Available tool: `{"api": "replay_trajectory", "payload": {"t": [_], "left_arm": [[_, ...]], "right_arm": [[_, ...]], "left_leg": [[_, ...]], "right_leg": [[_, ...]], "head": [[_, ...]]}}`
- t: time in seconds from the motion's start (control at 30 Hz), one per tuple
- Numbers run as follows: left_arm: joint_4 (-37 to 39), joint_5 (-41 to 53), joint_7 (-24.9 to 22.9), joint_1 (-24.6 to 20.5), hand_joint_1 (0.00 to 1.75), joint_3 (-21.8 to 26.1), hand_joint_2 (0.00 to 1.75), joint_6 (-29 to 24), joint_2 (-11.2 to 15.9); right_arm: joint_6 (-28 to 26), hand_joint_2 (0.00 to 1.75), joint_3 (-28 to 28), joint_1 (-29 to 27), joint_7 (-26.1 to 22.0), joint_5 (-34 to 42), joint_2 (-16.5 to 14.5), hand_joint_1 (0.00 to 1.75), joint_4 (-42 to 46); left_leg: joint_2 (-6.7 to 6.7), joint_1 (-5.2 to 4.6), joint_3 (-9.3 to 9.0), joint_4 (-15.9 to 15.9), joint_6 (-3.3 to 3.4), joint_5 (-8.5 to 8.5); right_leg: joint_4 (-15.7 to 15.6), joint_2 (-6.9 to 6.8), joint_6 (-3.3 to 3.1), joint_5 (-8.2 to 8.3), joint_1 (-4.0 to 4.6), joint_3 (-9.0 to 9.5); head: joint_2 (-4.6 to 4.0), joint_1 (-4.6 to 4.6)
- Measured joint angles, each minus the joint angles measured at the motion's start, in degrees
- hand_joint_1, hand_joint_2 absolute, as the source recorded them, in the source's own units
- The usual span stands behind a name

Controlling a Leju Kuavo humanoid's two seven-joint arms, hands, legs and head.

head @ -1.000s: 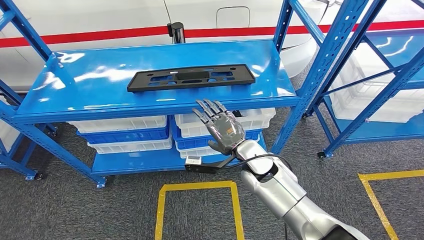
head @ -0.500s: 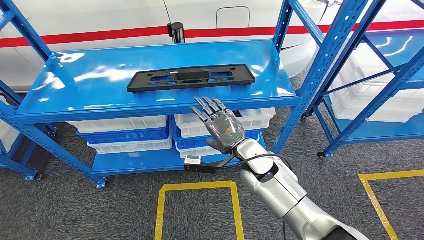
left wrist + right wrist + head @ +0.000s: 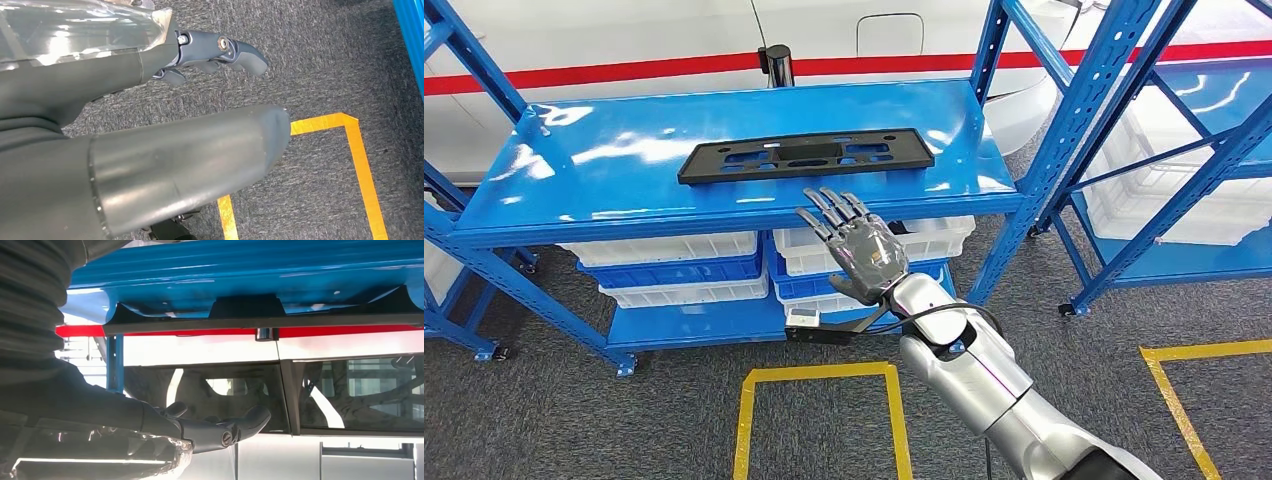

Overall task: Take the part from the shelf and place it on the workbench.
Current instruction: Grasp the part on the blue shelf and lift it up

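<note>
Centre of the head view: black plastic part (image 3: 806,156) flat on blue shelf (image 3: 574,190); just below, right hand (image 3: 856,247) raised, fingers (image 3: 824,206) spread, holding nothing. Left hand (image 3: 200,55) over grey carpet (image 3: 325,60), fingers' state unclear.

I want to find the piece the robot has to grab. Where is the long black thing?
In the head view, the long flat black plastic part lies on the glossy blue metal shelf, near its middle, just beyond the right hand.

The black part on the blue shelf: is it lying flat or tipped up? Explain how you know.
Lying flat. In the head view the black part rests with its whole length on the blue shelf, no edge raised, and the right robot hand is not touching it.
</note>
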State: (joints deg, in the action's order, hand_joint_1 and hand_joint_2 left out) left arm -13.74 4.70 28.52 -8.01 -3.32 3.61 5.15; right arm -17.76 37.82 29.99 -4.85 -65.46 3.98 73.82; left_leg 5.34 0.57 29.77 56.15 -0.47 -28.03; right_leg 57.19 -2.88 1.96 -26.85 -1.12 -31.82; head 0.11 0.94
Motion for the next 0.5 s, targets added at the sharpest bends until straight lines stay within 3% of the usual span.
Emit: {"api": "replay_trajectory", "payload": {"t": [0.5], "left_arm": [[-0.01,-1.02,0.31,0.03,0.0,1.54,0.0,0.35,-1.09]], "right_arm": [[0.4,1.75,0.88,0.61,-0.07,0.5,-0.08,0.0,-0.01]], "left_leg": [[-0.01,0.0,0.01,0.0,0.0,0.0]], "right_leg": [[0.0,0.0,0.0,0.0,0.0,0.01]], "head": [[0.0,0.01]]}}
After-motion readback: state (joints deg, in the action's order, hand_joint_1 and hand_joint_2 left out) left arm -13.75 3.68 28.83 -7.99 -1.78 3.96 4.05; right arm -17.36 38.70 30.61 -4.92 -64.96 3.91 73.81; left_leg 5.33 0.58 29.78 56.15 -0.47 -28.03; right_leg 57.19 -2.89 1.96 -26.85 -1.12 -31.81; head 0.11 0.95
